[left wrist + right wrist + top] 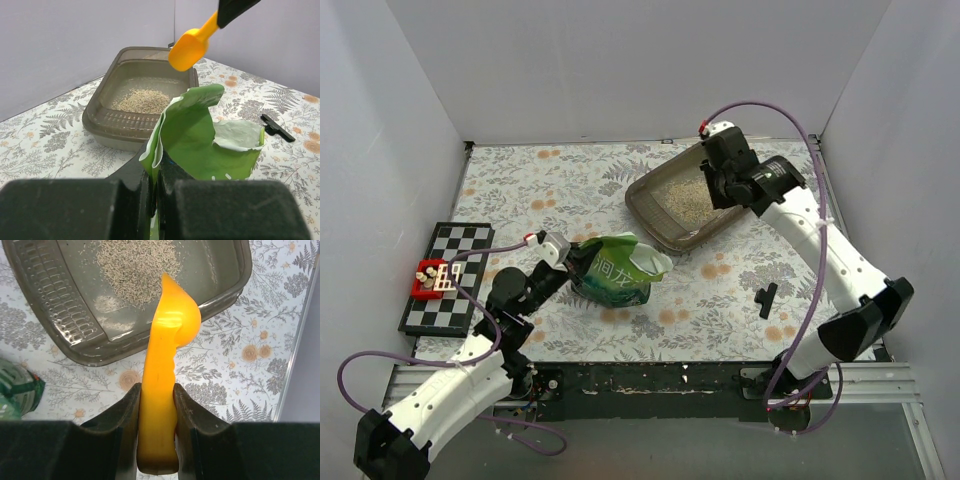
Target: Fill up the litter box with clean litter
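Observation:
The grey-brown litter box (660,222) lies at the back right of the table; it also shows in the left wrist view (100,117) and right wrist view (60,315). A thin heap of pale litter (683,195) (142,100) (135,265) lies in it. My right gripper (720,180) (157,405) is shut on the handle of a yellow-orange scoop (167,340) (192,47), held above the box's right rim. My left gripper (563,262) (155,175) is shut on the edge of the open green bag (615,270) (200,135), which stands in front of the box.
A chessboard (445,280) with a red block (428,278) lies at the left. A small black clip (766,299) (276,127) lies on the floral cloth at the right. White walls close in the back and sides.

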You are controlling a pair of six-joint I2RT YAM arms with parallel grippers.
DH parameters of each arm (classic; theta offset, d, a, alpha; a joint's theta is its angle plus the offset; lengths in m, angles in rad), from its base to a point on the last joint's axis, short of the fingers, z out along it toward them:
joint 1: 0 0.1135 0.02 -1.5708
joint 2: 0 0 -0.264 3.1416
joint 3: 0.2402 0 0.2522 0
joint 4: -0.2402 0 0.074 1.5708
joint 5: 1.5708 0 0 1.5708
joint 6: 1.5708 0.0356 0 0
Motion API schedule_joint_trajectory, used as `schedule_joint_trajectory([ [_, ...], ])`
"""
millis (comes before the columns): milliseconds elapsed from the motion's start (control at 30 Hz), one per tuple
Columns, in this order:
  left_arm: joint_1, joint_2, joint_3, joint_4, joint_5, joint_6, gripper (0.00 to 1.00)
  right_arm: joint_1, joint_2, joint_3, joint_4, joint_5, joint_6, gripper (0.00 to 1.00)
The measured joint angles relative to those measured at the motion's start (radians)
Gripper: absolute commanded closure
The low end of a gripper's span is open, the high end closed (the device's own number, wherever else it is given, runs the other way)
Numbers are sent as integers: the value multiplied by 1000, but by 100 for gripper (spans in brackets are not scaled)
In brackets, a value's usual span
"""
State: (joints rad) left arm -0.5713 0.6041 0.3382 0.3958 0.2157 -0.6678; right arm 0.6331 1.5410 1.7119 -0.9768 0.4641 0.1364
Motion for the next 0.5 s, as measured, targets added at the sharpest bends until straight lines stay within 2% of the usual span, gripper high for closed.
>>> schedule_joint_trajectory([
  [100,0,5,7,-8,-10,6,100,-2,-70,0,-15,-21,29,99],
  [300,0,-22,10,-35,-55,19,100,-5,-306,-113,8,-45,99,99],
  [500,-1,-34,95,-185,-175,26,100,-5,-483,-269,-1,-109,233,99],
])
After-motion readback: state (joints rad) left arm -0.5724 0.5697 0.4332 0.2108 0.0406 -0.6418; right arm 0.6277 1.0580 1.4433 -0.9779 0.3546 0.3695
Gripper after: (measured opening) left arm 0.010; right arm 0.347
